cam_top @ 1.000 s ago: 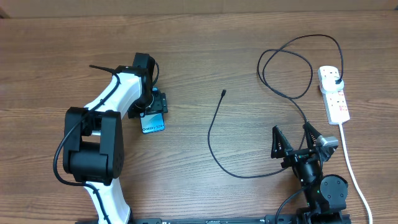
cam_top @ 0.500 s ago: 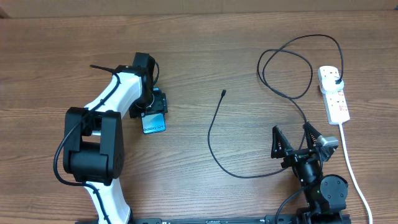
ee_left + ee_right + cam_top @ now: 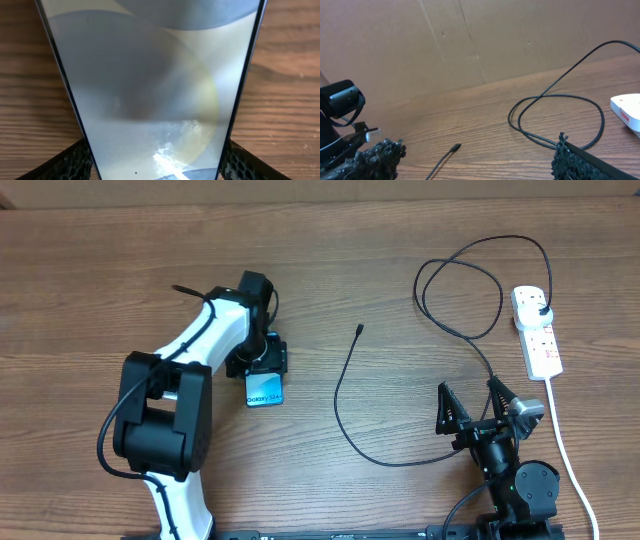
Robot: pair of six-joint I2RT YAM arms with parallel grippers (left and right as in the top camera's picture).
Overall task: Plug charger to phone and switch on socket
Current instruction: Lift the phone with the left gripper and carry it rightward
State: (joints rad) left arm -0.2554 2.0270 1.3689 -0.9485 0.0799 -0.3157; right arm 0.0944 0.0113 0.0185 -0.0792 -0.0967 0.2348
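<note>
Table: brown wood-grain tabletop [image 3: 80, 270], with a plain cardboard-coloured wall behind it in the right wrist view
Left arm: white and black jointed arm [image 3: 190, 345] reaching over the left half of the table
Charger: long thin black cable [image 3: 340, 405] looping across the right half, its white plug [image 3: 541, 310] seated in the strip
Socket: white oblong power strip with red markings [image 3: 537, 332] by the right edge, well apart from the phone
Phone: slim dark-edged smartphone with a light-blue screen [image 3: 265, 389], left of centre; whether it is lifted or resting on the wood I cannot tell
Risk: the hold takes only the phone's long edges, so it may pivot or slip; setting it down with the port turned away from the cable could mean dragging the loops and tugging the strip
Left claw [image 3: 262, 365]: closed on the phone, textured black pads [image 3: 70, 162] against both long edges
Right claw [image 3: 469, 388]: spread wide, empty, touching nothing
Connector tip: small black end [image 3: 359, 330] lying free, between phone and loops
</note>
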